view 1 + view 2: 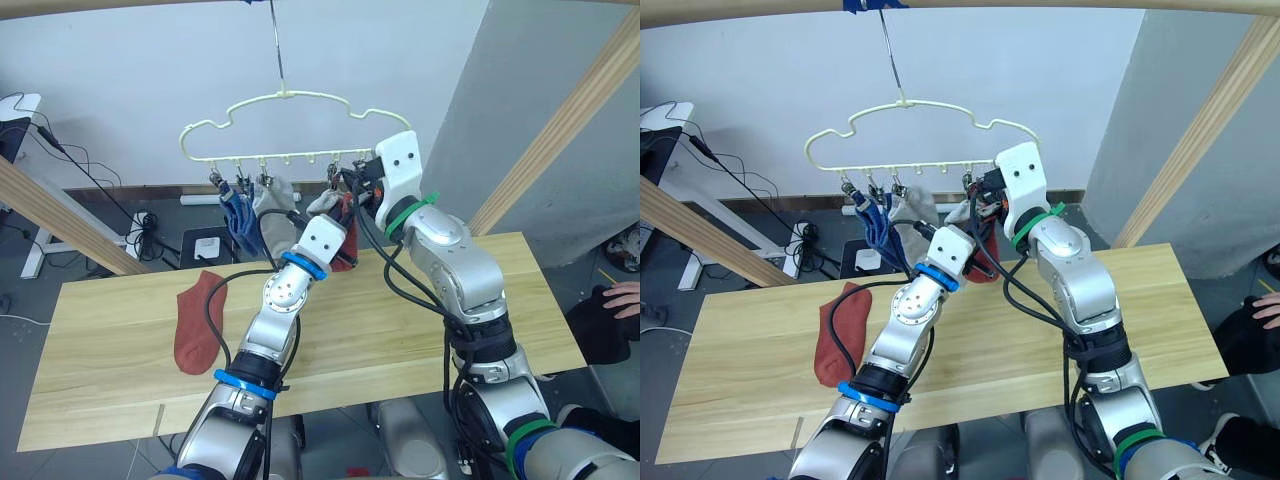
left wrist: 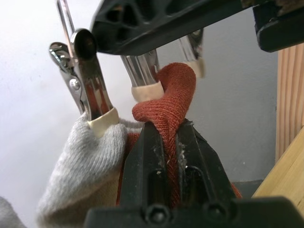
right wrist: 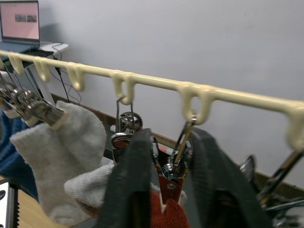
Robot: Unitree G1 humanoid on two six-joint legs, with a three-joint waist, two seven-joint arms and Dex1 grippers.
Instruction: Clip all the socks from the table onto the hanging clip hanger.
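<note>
Socks matter here: the left claw (image 2: 166, 142) pinches a rust-red sock (image 2: 171, 95) up at the hanger (image 1: 285, 125), while the right claw (image 3: 164, 156) squeezes a clip (image 3: 172, 178) (another rust-red sock lies at nine o'clock on the table (image 1: 420, 340)); the cuff should seat deep between the clip's tips before release.

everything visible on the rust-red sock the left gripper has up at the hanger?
The rust-red sock is ribbed knit fabric. The left gripper is shut on a fold of it, and the fabric bulges in a hump above the black fingers. That hump sits against the cream-tipped metal clips, which the right gripper straddles. The rest of the sock hangs below, beside a clipped light grey sock. It is off the table; whether a clip already bites it is unclear.
</note>
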